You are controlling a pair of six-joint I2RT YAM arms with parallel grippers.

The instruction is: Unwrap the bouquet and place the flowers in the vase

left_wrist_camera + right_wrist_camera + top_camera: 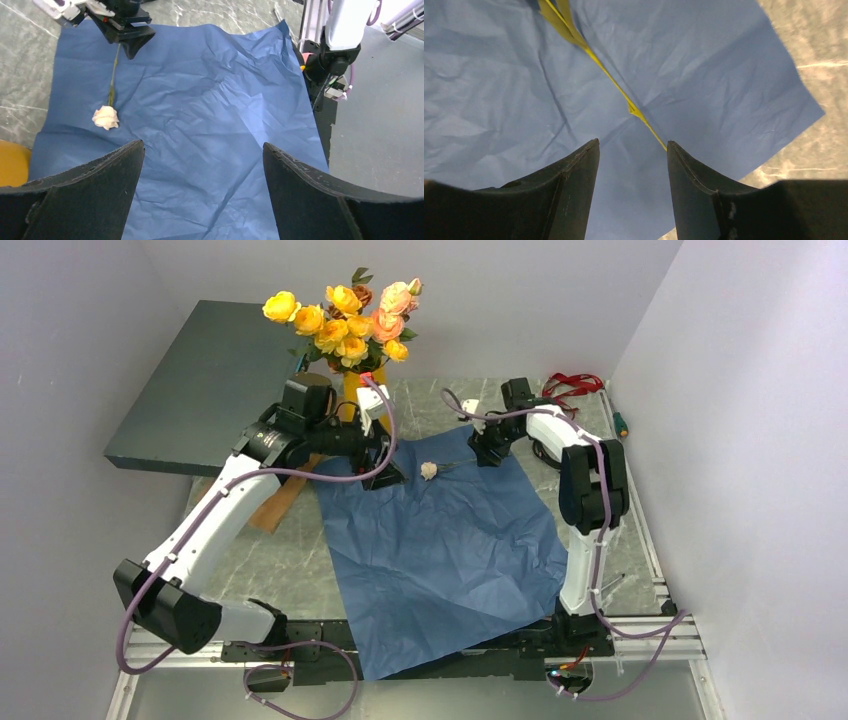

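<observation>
One rose (106,118) lies on paper (215,115); my right end effector (631,147) straddles its stem (616,87), half-wide, for lifting; left end effector (202,150) wide, empty.

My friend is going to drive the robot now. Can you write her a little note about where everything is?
The left gripper is open and empty, above the blue paper near the vase.
The right gripper is open, jaws either side of the stem of one cream rose, not clamped.
Done: paper unwrapped and flat; the other flowers stand in the vase.
Left: grip the stem, lift the rose, put it in the vase.
</observation>
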